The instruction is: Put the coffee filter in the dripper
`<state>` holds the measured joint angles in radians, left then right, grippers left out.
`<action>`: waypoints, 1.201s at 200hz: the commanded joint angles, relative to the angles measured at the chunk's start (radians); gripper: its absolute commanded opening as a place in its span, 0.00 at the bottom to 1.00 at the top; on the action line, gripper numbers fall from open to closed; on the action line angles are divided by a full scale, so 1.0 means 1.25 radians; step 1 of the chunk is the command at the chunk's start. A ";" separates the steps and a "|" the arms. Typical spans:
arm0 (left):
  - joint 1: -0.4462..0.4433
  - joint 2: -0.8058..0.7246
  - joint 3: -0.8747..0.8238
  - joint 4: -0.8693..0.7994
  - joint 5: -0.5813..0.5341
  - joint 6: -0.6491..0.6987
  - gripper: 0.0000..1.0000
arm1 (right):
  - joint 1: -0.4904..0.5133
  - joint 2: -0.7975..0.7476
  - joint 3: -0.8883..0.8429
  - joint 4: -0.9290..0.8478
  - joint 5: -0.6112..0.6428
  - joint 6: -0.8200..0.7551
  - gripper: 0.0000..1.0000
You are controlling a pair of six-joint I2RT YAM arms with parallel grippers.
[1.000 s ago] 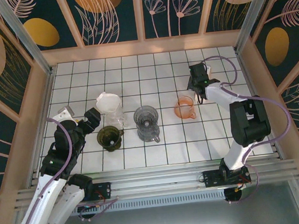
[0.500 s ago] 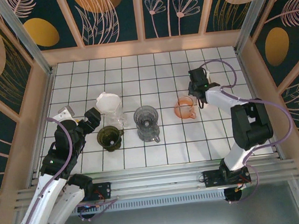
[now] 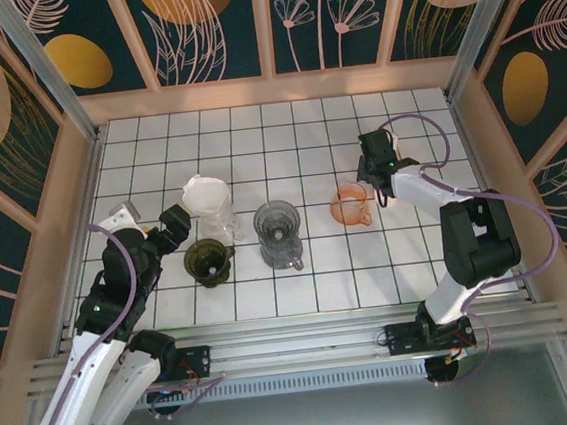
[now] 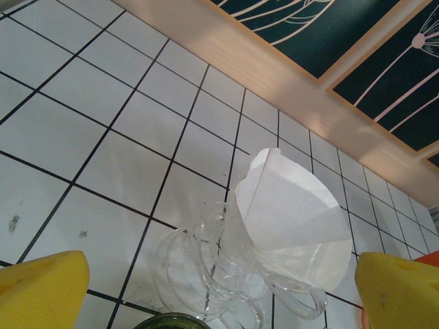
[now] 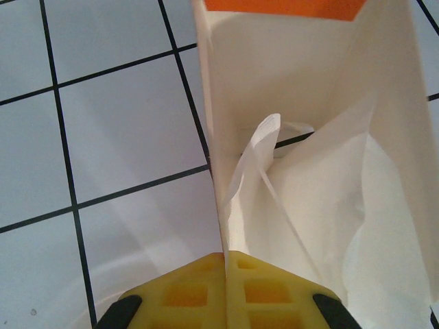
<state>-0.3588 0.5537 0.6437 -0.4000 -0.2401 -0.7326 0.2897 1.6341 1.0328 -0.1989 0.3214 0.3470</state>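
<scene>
My right gripper (image 5: pixel 225 255) is shut at the edge of an open white box of paper coffee filters (image 5: pixel 309 137). The filters are inside the box, just beyond the yellow fingers. From above, the right gripper (image 3: pixel 369 186) sits just right of the orange dripper (image 3: pixel 348 206) on the tiled table. My left gripper (image 4: pixel 219 288) is open, and a clear glass dripper (image 4: pixel 206 267) with another white filter (image 4: pixel 295 205) in it lies just ahead of its fingers. Seen from above, the left gripper (image 3: pixel 180 227) is beside this glass dripper (image 3: pixel 211 207).
A dark green dripper (image 3: pixel 208 261) stands in front of the glass one, and a grey dripper (image 3: pixel 279 234) stands mid-table. Wooden walls (image 3: pixel 272 90) enclose the white tiles on three sides. Bare tiles lie at the back and at the front right.
My right gripper has shifted a little nearer to the orange dripper. The left arm has not moved.
</scene>
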 commanded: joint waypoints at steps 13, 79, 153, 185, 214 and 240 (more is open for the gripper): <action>0.005 -0.007 -0.006 0.012 0.002 0.012 0.99 | 0.003 -0.027 0.013 -0.021 0.022 -0.001 0.09; 0.005 -0.006 -0.008 0.014 0.007 0.010 0.99 | 0.005 -0.031 0.000 -0.020 0.026 0.003 0.13; 0.004 -0.007 -0.009 0.013 0.008 0.009 0.99 | 0.008 -0.039 -0.001 -0.019 0.039 0.002 0.18; 0.005 -0.007 -0.010 0.016 0.008 0.008 0.99 | 0.009 -0.040 -0.002 -0.021 0.041 0.003 0.11; 0.005 -0.007 -0.009 0.013 0.008 0.009 0.99 | 0.011 -0.043 -0.006 -0.017 0.045 0.006 0.15; 0.005 -0.008 -0.010 0.013 0.008 0.009 0.99 | 0.012 -0.046 -0.007 -0.019 0.046 0.007 0.23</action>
<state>-0.3588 0.5541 0.6411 -0.4000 -0.2398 -0.7330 0.2962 1.6218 1.0328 -0.2138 0.3492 0.3477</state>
